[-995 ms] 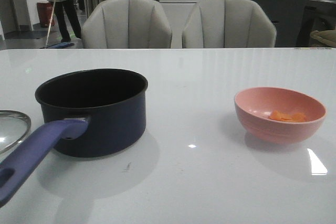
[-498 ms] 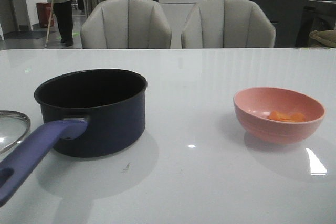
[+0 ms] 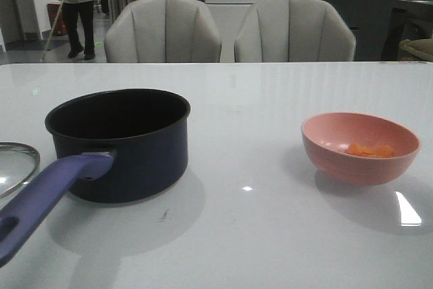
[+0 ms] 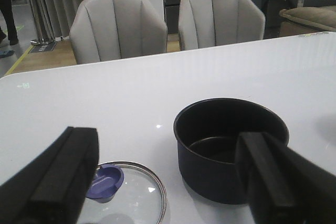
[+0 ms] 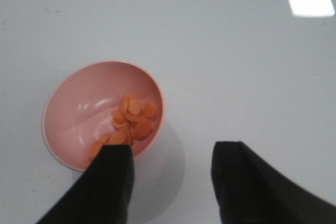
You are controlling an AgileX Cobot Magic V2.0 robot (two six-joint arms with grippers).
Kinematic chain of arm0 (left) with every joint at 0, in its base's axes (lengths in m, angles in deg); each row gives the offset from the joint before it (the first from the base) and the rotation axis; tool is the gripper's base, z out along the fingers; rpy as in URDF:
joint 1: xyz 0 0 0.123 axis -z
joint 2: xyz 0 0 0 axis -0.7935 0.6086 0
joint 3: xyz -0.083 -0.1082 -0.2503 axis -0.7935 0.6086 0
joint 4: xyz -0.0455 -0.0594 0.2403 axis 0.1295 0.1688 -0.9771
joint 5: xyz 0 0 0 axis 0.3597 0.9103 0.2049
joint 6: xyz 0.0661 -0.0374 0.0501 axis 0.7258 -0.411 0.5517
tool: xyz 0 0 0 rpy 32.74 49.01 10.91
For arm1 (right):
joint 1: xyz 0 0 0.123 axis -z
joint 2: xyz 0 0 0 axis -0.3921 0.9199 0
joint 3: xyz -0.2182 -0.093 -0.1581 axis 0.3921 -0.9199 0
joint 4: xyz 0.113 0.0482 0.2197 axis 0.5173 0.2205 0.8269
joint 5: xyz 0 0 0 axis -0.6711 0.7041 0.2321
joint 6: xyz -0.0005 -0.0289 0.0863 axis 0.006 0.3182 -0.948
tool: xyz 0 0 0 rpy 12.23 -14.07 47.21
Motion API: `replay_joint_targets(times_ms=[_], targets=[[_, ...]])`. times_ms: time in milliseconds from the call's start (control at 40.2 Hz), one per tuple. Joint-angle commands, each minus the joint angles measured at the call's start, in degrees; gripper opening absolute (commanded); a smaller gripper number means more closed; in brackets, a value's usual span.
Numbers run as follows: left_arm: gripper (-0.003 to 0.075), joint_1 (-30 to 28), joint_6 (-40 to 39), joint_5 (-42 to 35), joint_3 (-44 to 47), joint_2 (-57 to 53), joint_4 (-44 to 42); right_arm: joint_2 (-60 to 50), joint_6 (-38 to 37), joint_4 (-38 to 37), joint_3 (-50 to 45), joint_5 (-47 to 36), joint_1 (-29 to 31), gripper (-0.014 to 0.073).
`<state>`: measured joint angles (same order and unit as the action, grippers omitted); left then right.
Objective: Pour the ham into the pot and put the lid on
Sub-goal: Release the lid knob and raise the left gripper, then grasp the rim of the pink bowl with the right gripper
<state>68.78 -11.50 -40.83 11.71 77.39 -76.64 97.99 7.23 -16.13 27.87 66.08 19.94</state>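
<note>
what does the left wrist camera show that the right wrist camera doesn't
Only the left wrist view: the empty pot, the lid lying flat on the table beside it, blue knob up, two chairs behind, and the open left gripper. Only the right wrist view: the pink bowl holding the ham, under the open right gripper. Both: the white table, nothing gripped.

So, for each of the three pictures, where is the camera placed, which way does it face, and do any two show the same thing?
Front view: low behind the table, facing forward over the pot and pink bowl toward two chairs; no robot part shows.
Left wrist view: above the table, looking past the open left pincer at pot and lid.
Right wrist view: looks steeply down past the open right pincer at the bowl with ham.
Shared: front and left wrist both show pot, lid, chairs; front and right wrist share the bowl.
</note>
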Motion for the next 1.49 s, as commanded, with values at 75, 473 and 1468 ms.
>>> replay_joint_targets(times_ms=[75,473,1468], targets=[[0.0561,0.4,0.0,-4.4,-1.5,0.6,0.1,14.2,0.1,2.3,12.7,3.7,0.4,0.0463],[0.0561,0.4,0.0,-4.4,-1.5,0.6,0.1,42.9,2.2,2.7,36.3,21.7,0.4,0.0461],[0.0561,0.4,0.0,-4.4,-1.5,0.6,0.1,47.8,3.2,3.1,48.8,27.9,-3.6,0.0144]])
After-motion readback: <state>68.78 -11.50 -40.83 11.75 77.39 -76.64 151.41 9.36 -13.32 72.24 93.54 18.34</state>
